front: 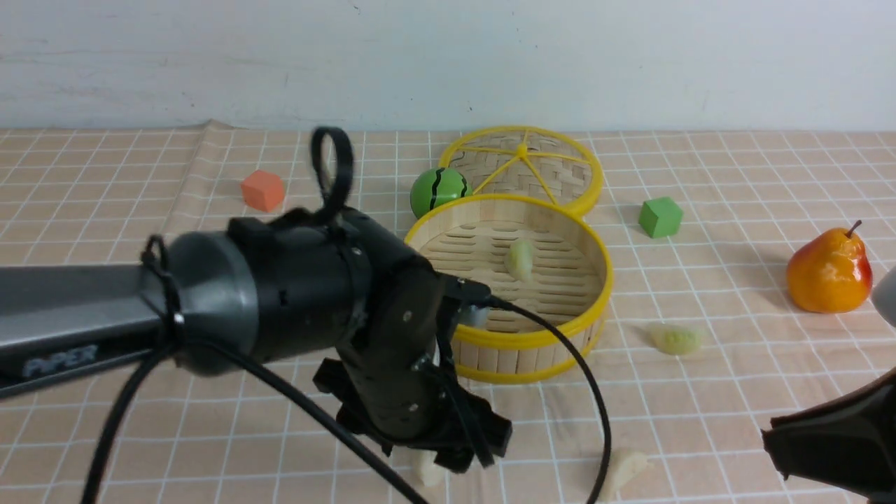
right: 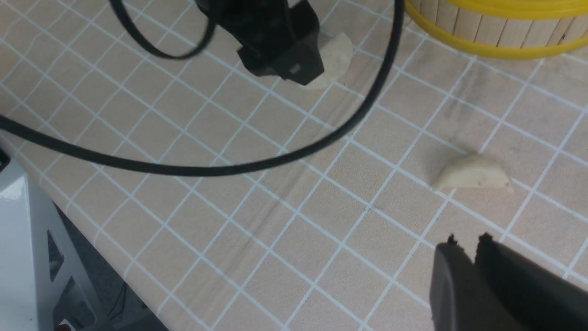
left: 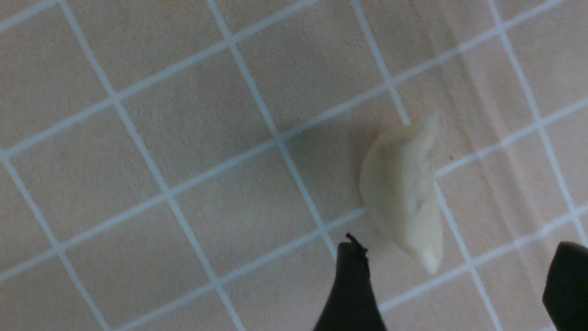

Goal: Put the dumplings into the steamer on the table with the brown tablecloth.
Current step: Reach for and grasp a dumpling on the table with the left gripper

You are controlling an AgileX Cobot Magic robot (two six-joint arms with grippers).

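Its wrist view shows left claw (left: 459, 246) parted near cream dumpling (left: 402, 184).

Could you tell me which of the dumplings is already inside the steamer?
The pale green crescent dumpling on the round bamboo steamer's slatted floor; no other dumpling lies within its yellow-rimmed wall.

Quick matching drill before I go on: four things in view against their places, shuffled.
1. left gripper
2. lid
3. pear
4. orange cube

a. far right on the cloth
b. open above a white dumpling
c. behind the steamer
d. left of the steamer

Pairs: 1-b, 2-c, 3-a, 4-d.
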